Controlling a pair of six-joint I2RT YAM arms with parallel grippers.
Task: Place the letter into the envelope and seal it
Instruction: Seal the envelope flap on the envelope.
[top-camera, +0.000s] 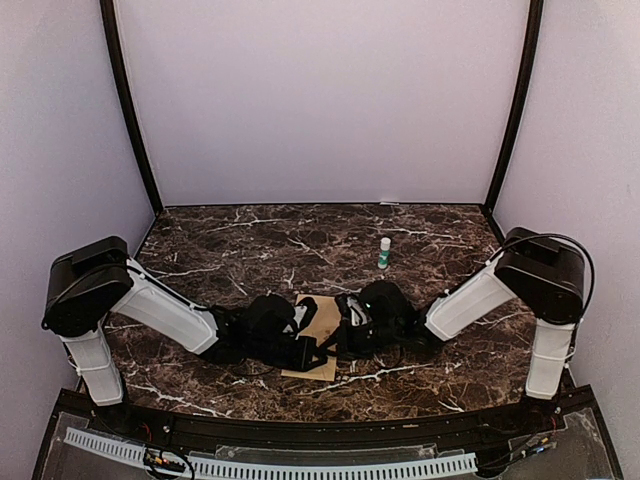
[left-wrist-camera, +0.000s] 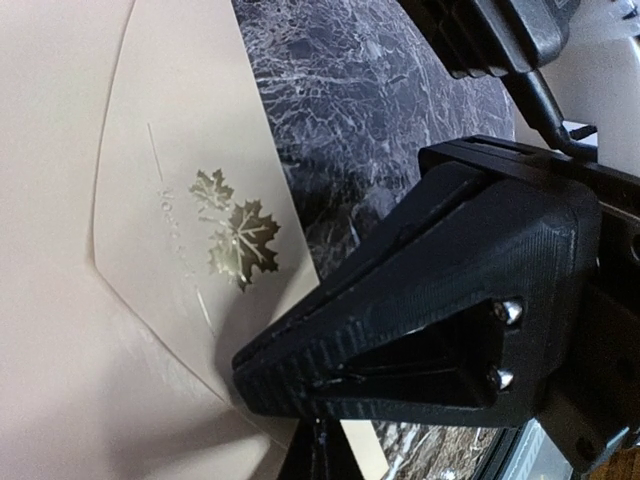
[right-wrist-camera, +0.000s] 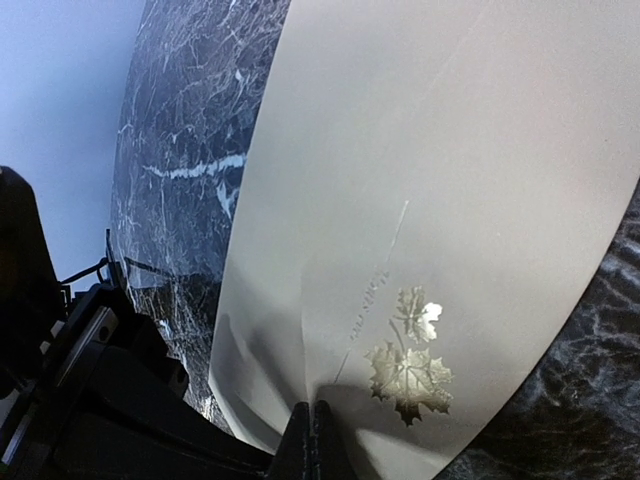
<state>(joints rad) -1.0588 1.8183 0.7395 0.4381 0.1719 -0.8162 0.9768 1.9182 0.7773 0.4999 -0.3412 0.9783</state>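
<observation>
The beige envelope (top-camera: 322, 322) lies flat on the marble table between the two arms. Its face with the leaf emblem (left-wrist-camera: 236, 236) fills the left wrist view and also the right wrist view (right-wrist-camera: 408, 368). My left gripper (top-camera: 312, 350) is shut, and its fingertips (left-wrist-camera: 312, 455) rest on the envelope's near edge. My right gripper (top-camera: 346, 335) is shut too, and its closed tips (right-wrist-camera: 315, 440) press on the paper just beside the emblem. The right gripper's closed tip (left-wrist-camera: 260, 370) shows against the envelope in the left wrist view. The letter is not in view.
A small white and green glue stick (top-camera: 384, 252) stands upright behind the right gripper. Dark marble table (top-camera: 220, 250) extends to the back wall. The left arm's dark body (right-wrist-camera: 90, 400) sits close at the lower left of the right wrist view.
</observation>
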